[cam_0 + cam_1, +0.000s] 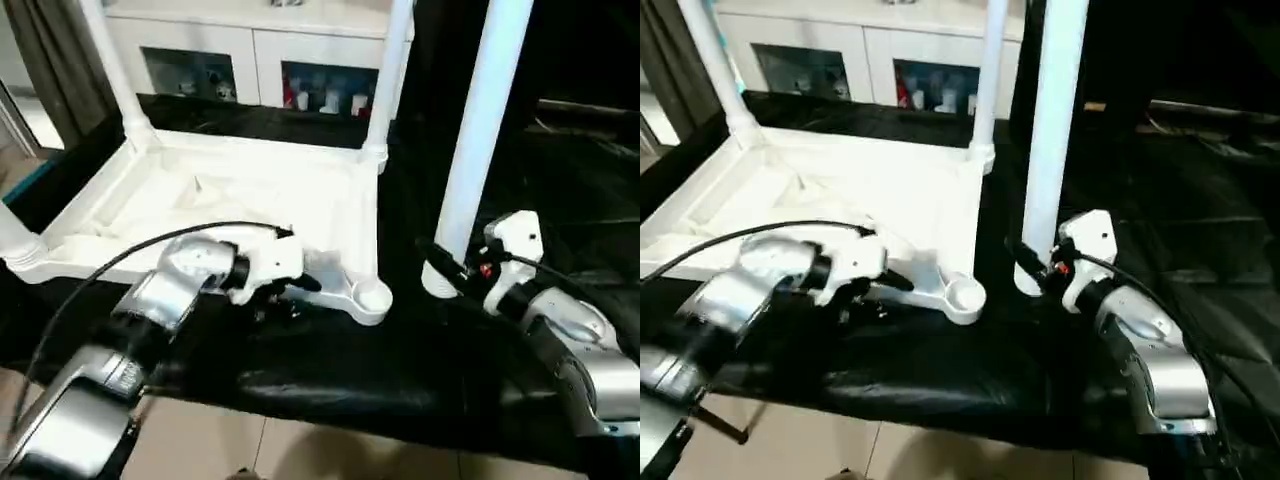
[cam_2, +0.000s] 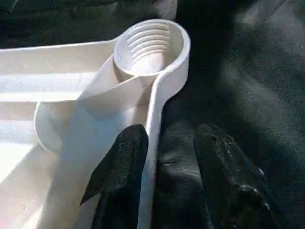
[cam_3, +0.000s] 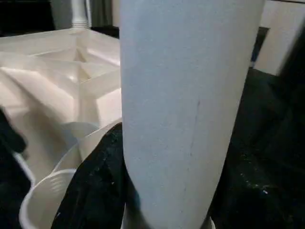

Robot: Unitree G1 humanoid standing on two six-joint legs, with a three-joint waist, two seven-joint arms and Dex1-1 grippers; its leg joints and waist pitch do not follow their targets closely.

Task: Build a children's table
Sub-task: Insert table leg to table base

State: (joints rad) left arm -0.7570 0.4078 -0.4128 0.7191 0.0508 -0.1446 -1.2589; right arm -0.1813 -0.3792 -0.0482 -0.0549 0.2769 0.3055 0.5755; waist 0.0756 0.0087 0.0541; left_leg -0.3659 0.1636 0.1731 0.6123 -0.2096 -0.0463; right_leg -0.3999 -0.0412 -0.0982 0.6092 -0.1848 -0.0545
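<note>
We pinch the fourth leg (image 1: 478, 150) upright in our right hand (image 1: 452, 268) above the black sheet, beside the upturned top (image 1: 230, 200), while our left hand (image 2: 164, 183), fingers spread astride its rim, steadies it near the empty socket (image 1: 372, 295).

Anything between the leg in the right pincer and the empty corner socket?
Nothing visible. The leg is held upright above the black sheet beside the socket, with bare sheet between them. The left pincer sits at the top's rim just behind the socket, not across the path.
</note>
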